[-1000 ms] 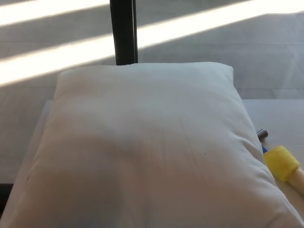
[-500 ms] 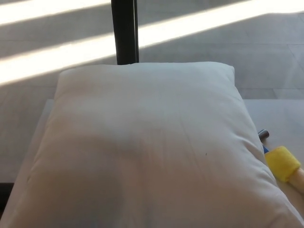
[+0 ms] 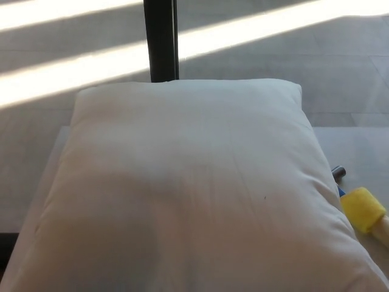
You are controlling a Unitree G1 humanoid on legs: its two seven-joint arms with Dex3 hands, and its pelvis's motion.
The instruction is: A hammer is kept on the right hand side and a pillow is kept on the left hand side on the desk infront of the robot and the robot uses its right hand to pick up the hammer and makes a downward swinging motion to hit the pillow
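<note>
Neither hand shows, so their state cannot be told. The right hand should reach past the pillow (image 3: 182,188) edge and grasp the hammer (image 3: 363,210) handle squarely.

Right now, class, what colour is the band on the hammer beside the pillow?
Yellow band on the hammer, seen in the head view.

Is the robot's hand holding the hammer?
No, the hammer lies on the desk beside the pillow, with no hand in view.
</note>
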